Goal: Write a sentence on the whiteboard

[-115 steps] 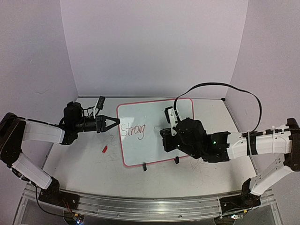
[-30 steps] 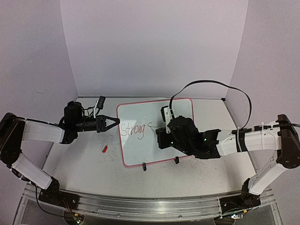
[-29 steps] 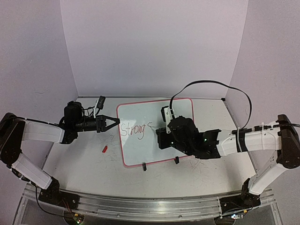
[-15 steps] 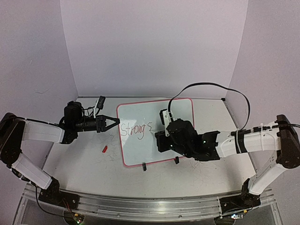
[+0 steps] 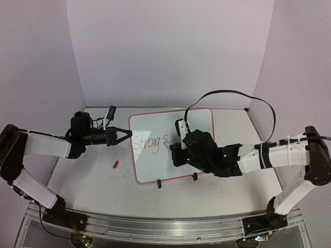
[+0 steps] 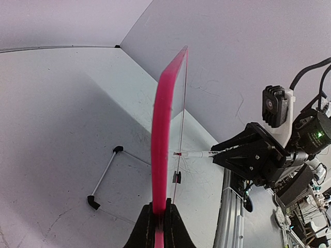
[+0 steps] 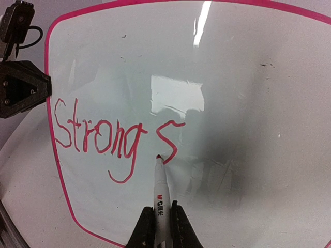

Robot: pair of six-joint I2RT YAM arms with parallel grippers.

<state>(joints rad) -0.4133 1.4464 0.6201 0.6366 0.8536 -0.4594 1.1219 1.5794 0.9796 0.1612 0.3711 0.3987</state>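
The whiteboard (image 5: 199, 120) lies tilted on the table, pink-rimmed; in the left wrist view I see it edge-on as a pink strip (image 6: 163, 124). My left gripper (image 5: 129, 136) (image 6: 160, 207) is shut on the middle of its left rim. The sentence (image 5: 149, 143) (image 7: 98, 135) reads "Strong s" in red. My right gripper (image 5: 177, 151) (image 7: 159, 209) is shut on a white marker (image 7: 161, 188), whose red tip touches the board at the lower end of the "s". The marker (image 6: 196, 153) also shows past the board's rim, meeting its face.
A small red cap (image 5: 116, 164) lies on the table left of the board. A black object (image 5: 109, 112) sits at the back right. Two black clip feet (image 5: 160, 183) stand at the board's near edge. Walls close in on three sides.
The board showed only "Strong" at first; a red "s" now stands after it. Over the last second the right gripper moved slightly left and toward me, finishing the letter's lower curve. The left arm held still.
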